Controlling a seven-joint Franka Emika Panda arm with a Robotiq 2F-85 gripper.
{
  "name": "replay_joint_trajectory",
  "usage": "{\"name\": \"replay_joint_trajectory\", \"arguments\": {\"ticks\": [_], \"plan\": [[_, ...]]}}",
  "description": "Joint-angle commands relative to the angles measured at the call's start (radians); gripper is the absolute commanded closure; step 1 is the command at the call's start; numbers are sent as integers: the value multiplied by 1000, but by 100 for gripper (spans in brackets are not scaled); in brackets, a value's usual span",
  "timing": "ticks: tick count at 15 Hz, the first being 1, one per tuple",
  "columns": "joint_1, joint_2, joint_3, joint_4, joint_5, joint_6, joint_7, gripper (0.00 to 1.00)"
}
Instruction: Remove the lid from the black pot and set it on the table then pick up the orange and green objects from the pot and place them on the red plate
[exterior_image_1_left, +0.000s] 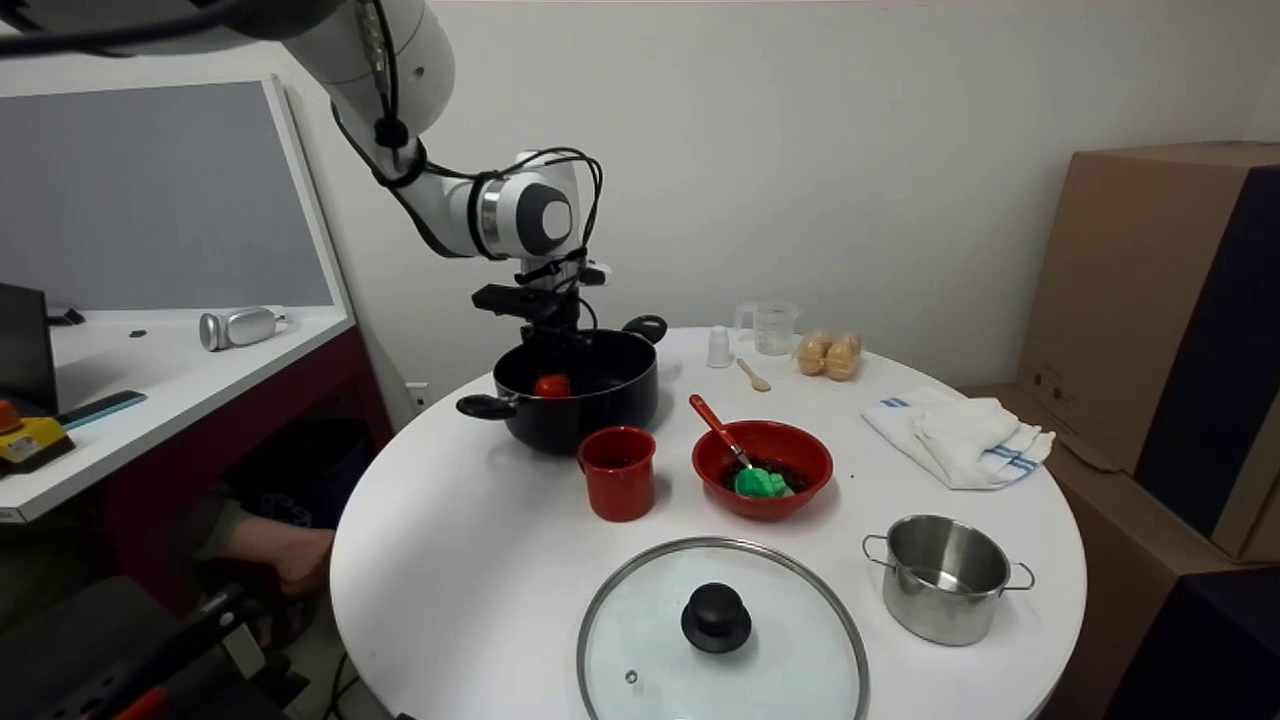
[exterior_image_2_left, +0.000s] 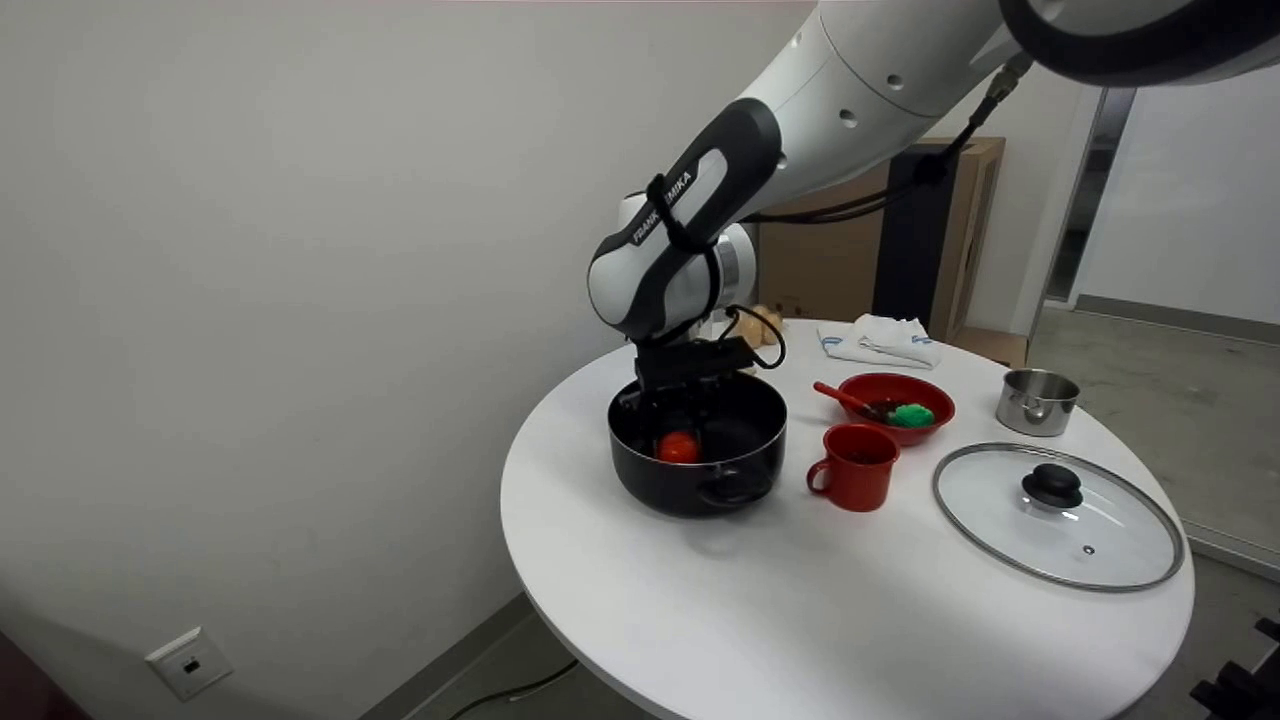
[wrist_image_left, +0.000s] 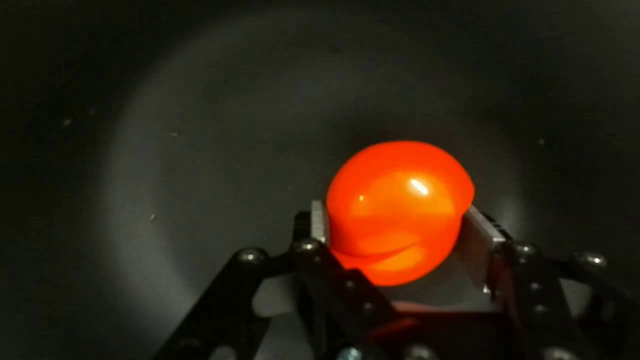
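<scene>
One glossy rounded orange object (exterior_image_2_left: 679, 448) pinched by black gripper (wrist_image_left: 400, 227) inside wide black pot (exterior_image_1_left: 555, 425), near edge of round white table (exterior_image_2_left: 780, 610); may be dropped if smooth sides slip.

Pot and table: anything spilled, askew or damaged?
Mostly fine: the lid lies flat on the table, no spill stands out. Slightly odd: pale specks inside the otherwise plain black pot, and a crease in the orange piece between the fingers; dent or just its shape, unclear.

Round white table (exterior_image_1_left: 450, 580): black pot (exterior_image_1_left: 570, 420), mug (exterior_image_1_left: 620, 485), red bowl (exterior_image_1_left: 765, 507), lid (exterior_image_1_left: 720, 630), steel pot (exterior_image_1_left: 930, 605), folded cloth (exterior_image_1_left: 960, 440).
</scene>
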Motion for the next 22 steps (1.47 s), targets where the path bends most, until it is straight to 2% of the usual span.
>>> {"name": "replay_joint_trajectory", "arguments": {"ticks": [1, 6, 9, 15, 18, 22], "plan": [[-19, -131, -31, -79, 11, 4, 22, 64], [-43, -269, -97, -198, -11, 52, 68, 64], [-41, -307, -177, -296, -45, 126, 157, 64], [-76, -291, -348, -409, -72, 247, 346, 64], [-102, -276, -389, -423, -75, 263, 391, 64], [-109, -212, -401, -390, -95, 297, 431, 64]]}}
